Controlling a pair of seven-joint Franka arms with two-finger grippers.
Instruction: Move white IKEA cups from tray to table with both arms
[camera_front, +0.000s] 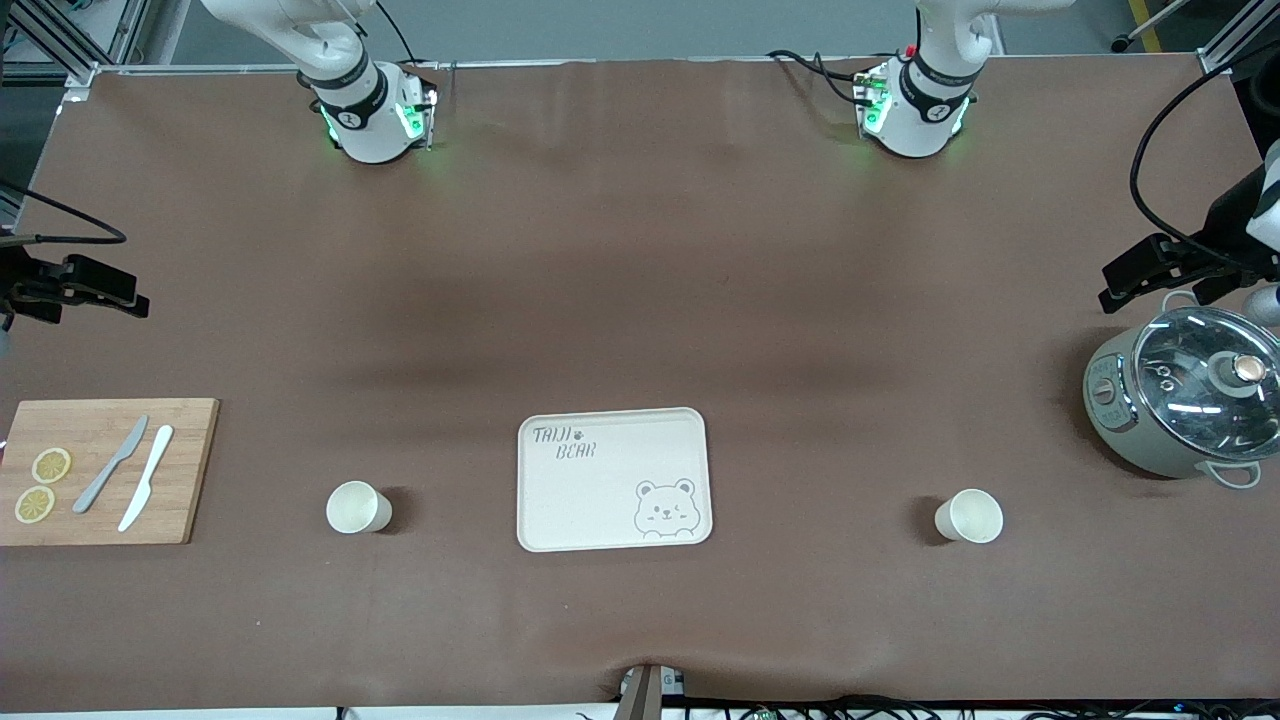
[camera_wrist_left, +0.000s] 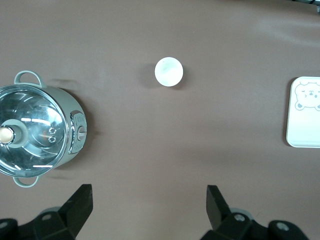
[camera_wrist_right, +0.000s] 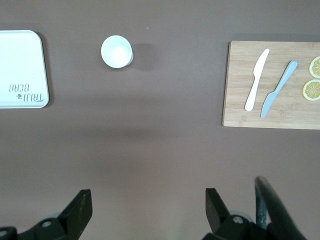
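Two small cream-white handleless cups (camera_front: 358, 507) (camera_front: 969, 516) are standing near the table's camera-side edge, flanking the cream rectangular bear-printed tray (camera_front: 612, 479). Left gripper (camera_wrist_left: 149, 200) and right gripper (camera_wrist_right: 148, 202) are hovering at opposite table ends, fingers apart, holding nothing.

The tray (camera_front: 612, 480) lay on the tabletop (camera_front: 640, 280) midway between the two cups. One cup (camera_front: 357, 507) stood toward the right arm's end, between the tray and the cutting board (camera_front: 185, 470); the other cup (camera_front: 969, 516) stood toward the left arm's end, well apart from the pot (camera_front: 1185, 405), which sat farther from the front camera. On the board lay two knives (camera_front: 130, 478) side by side and two lemon slices (camera_front: 42, 484).
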